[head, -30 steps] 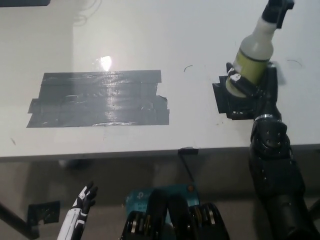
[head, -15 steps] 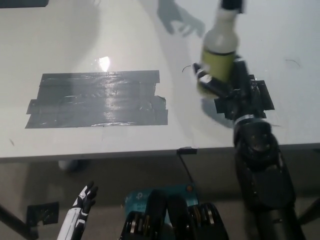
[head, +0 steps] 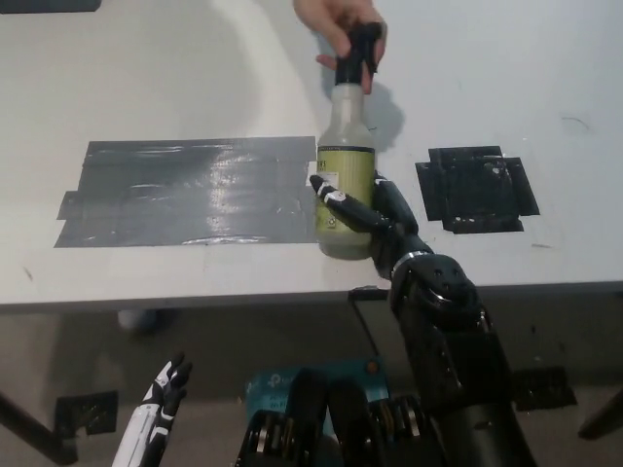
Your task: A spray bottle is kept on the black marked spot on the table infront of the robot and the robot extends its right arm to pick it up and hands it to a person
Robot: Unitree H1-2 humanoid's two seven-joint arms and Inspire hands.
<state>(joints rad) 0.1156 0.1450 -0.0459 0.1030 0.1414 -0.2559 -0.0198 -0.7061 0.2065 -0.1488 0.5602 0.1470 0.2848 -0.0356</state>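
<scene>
My black right hand [head: 375,222] is shut on the spray bottle [head: 347,161], gripping its yellow-green lower body. The bottle stands nearly upright in the air over the table's middle, its black trigger head up. A person's hand [head: 341,21] reaches in from the top edge, fingers at the bottle's black head. The small black marked spot [head: 476,189] on the table lies bare to the right of the bottle. My white left hand [head: 161,397] hangs low at the bottom left, below the table edge.
A large patch of grey tape [head: 190,192] covers the white table [head: 117,88] to the left of the bottle. The table's front edge runs across the picture just under my right wrist. A teal object [head: 282,377] sits on the floor below.
My right arm has carried the bottle leftward off the black spot to the table's middle. A person's hand has come in from the top and reached the bottle's head.
</scene>
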